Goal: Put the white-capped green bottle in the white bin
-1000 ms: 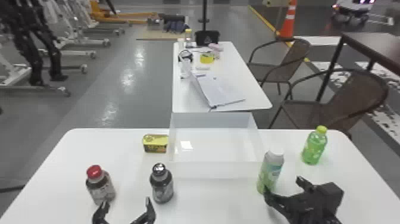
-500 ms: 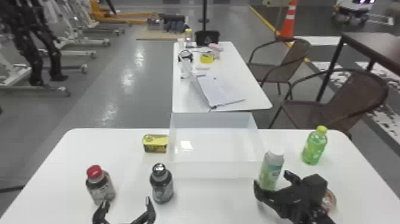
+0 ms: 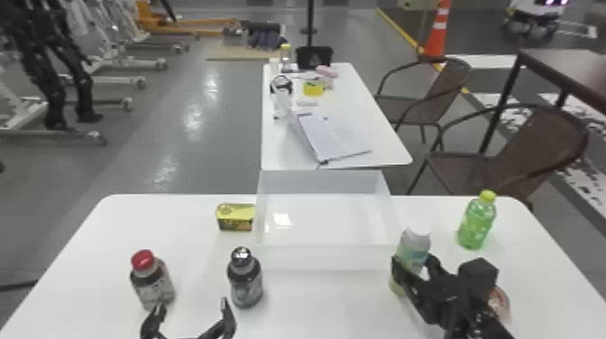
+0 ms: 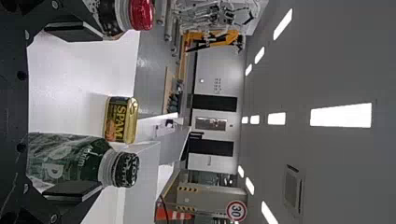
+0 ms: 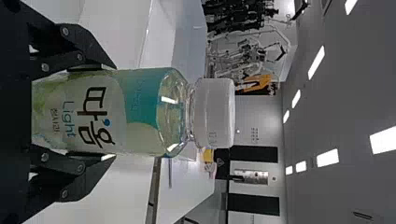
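White-capped green bottle (image 3: 412, 252), upright on the counter (image 3: 315, 311) between centre and right edge, right claw (image 5: 112, 112) closed on its sides, left claw (image 3: 191, 306) spread by the near edge; grasping stage, apparently, with lifting over the wall of the white bin (image 3: 324, 258) due next.

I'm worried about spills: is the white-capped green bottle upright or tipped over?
Upright: in the head view, the white-capped green bottle stands base down, its white cap on top.
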